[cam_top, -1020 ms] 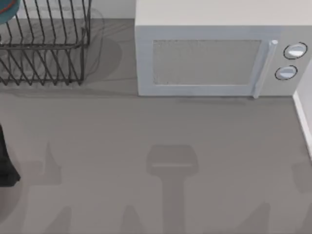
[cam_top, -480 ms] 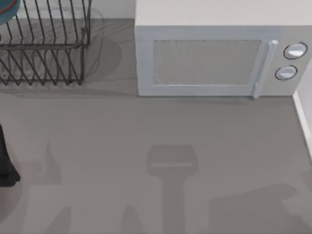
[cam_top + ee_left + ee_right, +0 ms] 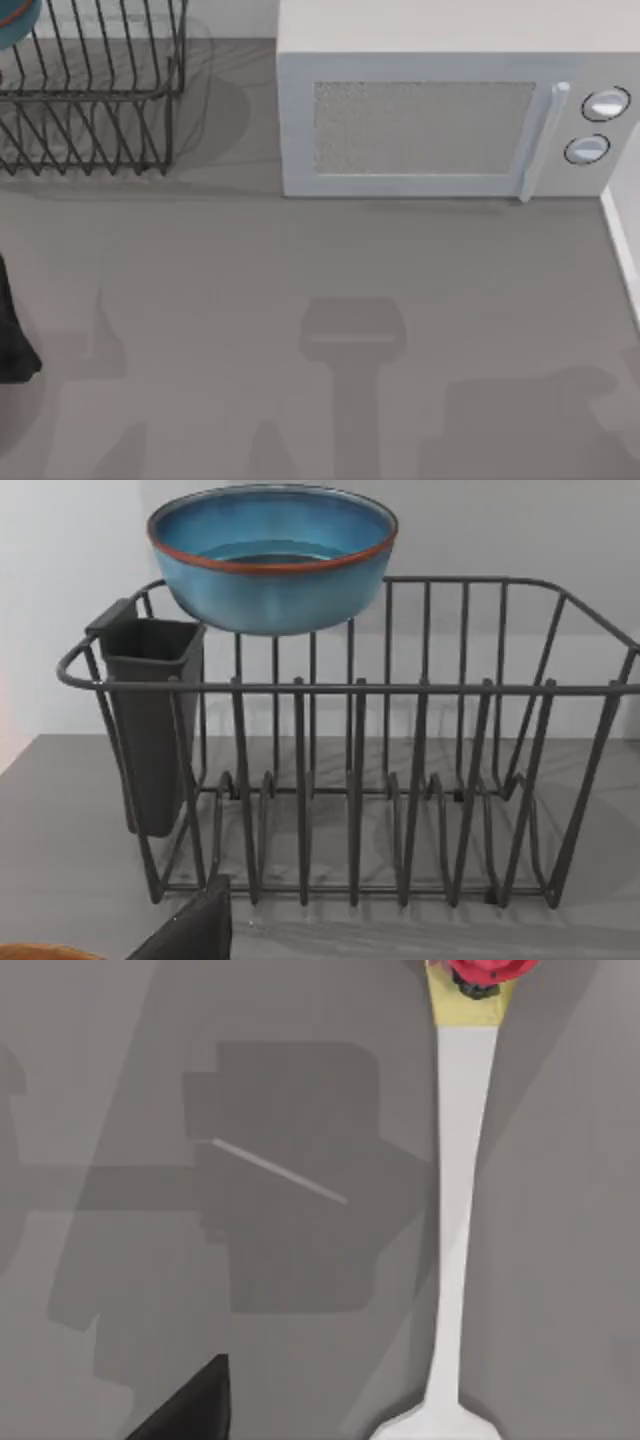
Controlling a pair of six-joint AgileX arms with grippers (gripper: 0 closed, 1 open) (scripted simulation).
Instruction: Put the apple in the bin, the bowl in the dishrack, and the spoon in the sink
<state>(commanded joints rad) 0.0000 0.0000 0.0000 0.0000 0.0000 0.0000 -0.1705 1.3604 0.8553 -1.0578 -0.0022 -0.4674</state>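
The teal-blue bowl (image 3: 270, 555) with its reddish-brown rim rests upright on the top rim of the black wire dishrack (image 3: 420, 780), at the end with the dark cutlery holder (image 3: 150, 720). From above, the bowl (image 3: 14, 20) peeks in at the far-left corner over the dishrack (image 3: 95, 90). My left gripper (image 3: 190, 930) hangs in front of the rack, apart from the bowl. The red decoration is on the yellow handle end of the long white spoon. My right gripper (image 3: 190, 1405) is well short of the decoration.
A white microwave (image 3: 440, 120) stands at the back of the grey table, to the right of the rack. A white wall edge (image 3: 622, 250) runs along the table's right side. My left arm (image 3: 10, 340) shows dark at the left edge. Arm shadows lie over the front of the table.
A broad shadow has spread leftward over the table's front right corner, so the right arm has moved. The bowl, the rack and the left arm stay where they were.
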